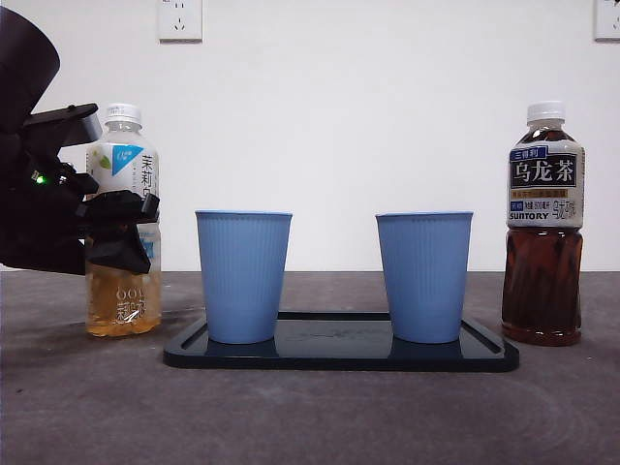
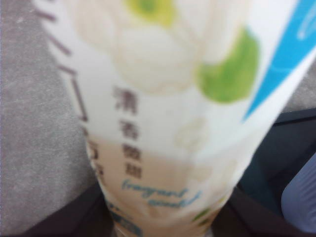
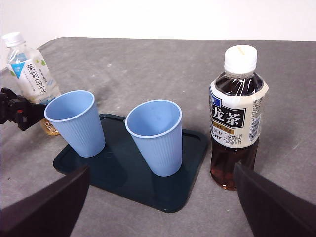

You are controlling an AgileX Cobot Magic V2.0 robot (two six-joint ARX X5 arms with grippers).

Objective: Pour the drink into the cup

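A light jasmine tea bottle (image 1: pixel 121 174) with a white cap stands on the table at the left, capped. My left gripper (image 1: pixel 121 228) is shut on its middle; the label (image 2: pixel 168 98) fills the left wrist view between the jaws. Two empty blue cups (image 1: pixel 242 276) (image 1: pixel 423 276) stand upright on a dark tray (image 1: pixel 339 354). A dark oolong tea bottle (image 1: pixel 544 232) stands capped at the right. My right gripper (image 3: pixel 163 207) is open and empty, held back above the table in front of the tray (image 3: pixel 123 173) and the oolong bottle (image 3: pixel 237 118).
Grey tabletop (image 1: pixel 310 417) runs in front of the tray. A white wall with sockets (image 1: pixel 179 19) stands behind. The left arm's dark body (image 1: pixel 34 194) fills the left edge of the front view.
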